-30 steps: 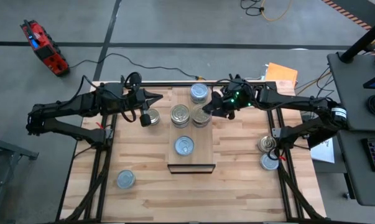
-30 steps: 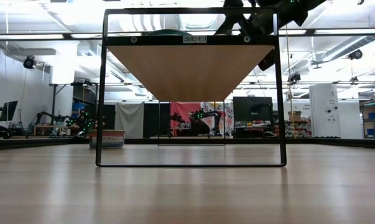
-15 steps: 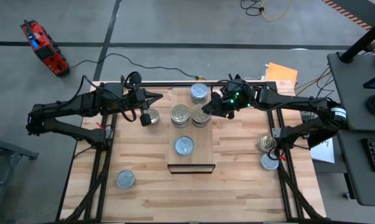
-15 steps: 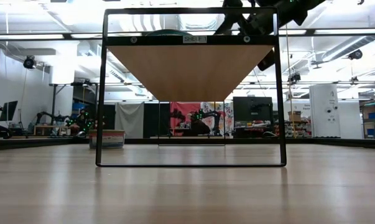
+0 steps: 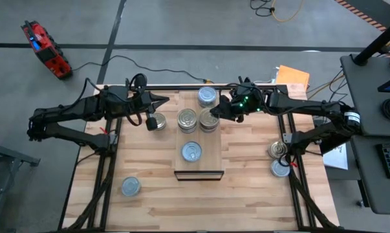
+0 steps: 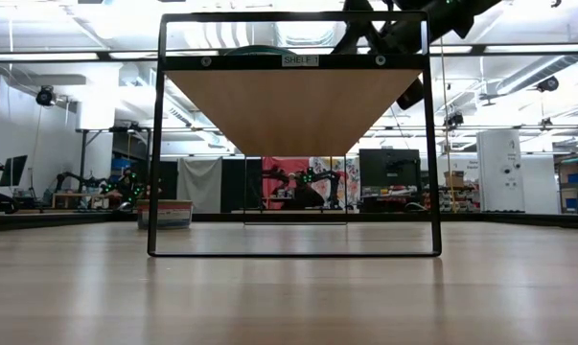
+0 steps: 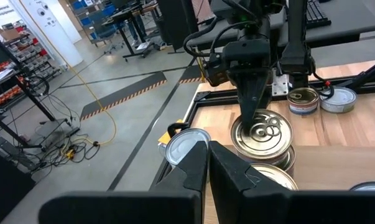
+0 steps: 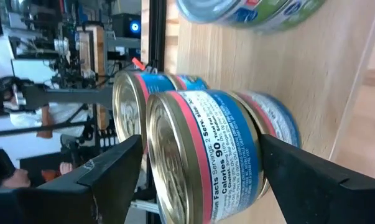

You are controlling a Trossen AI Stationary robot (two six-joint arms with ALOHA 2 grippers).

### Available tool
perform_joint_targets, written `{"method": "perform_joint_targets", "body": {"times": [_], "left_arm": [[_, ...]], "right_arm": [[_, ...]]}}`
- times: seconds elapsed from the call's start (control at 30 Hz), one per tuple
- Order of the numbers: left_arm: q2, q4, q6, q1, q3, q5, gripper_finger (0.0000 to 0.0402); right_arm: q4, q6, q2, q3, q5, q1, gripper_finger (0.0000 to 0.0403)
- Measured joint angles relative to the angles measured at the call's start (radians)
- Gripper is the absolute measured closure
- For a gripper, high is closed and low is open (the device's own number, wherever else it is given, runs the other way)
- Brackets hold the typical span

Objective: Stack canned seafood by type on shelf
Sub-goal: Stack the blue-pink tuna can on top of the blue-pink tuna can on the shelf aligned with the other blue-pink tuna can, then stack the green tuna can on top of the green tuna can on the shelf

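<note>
Tins crowded the far end of the shelf, the pale plank at the table's middle, as both arms worked beside it. The right gripper stood at the shelf's right edge, its fingers spread to either side of the top tin of a two-high stack; they flanked the tin without visibly touching it, so whether it had been set down or was about to be lifted could not be told. That tin lay straight ahead of the claw, flat on the one beneath, its round axis upright, so any coming move would likely be a plain pinch across its width. The right arm was plainly the nearer one. A gold-topped tin sat just left of the stack on the shelf, a pale-topped one at the shelf's far end, another pale-topped one nearer the shelf's front. The left gripper hung left of the shelf over a small tin, fingers nearly together with only a thin slit between them and nothing visibly held. One tin lay well left of the shelf's front, two more far to its right. The gripped-side label read "Calories 90" and "Serv. size"; a tag on the shelf's front rail read "SHELF".
</note>
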Motion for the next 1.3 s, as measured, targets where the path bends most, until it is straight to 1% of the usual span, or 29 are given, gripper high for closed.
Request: {"method": "perform_joint_targets", "body": {"times": [0.27, 0.6, 0.8, 1.0, 1.17, 1.3], "left_arm": [[0.000, 0.000, -0.005, 0.001, 0.000, 0.000, 0.0401], [0.002, 0.006, -0.005, 0.005, 0.000, -0.001, 0.0401], [0.011, 0.008, -0.005, 0.005, 0.000, -0.001, 0.0401], [0.016, 0.003, -0.032, 0.005, 0.000, 0.000, 0.0401], [0.016, -0.001, -0.071, 0.005, 0.000, 0.003, 0.0401], [0.016, -0.016, -0.131, 0.005, 0.000, 0.003, 0.0401]], "right_arm": [[-0.001, -0.028, 0.003, 0.001, -0.004, -0.008, 0.0106], [-0.004, -0.043, 0.005, 0.001, -0.005, -0.012, 0.0097], [-0.015, -0.050, 0.000, 0.001, -0.010, -0.013, 0.0102], [-0.023, -0.068, -0.062, 0.001, -0.021, -0.039, 0.0113], [-0.073, -0.104, -0.127, 0.001, -0.028, -0.036, 0.0123], [-0.093, -0.154, -0.172, 0.001, -0.027, -0.011, 0.0135]]}}
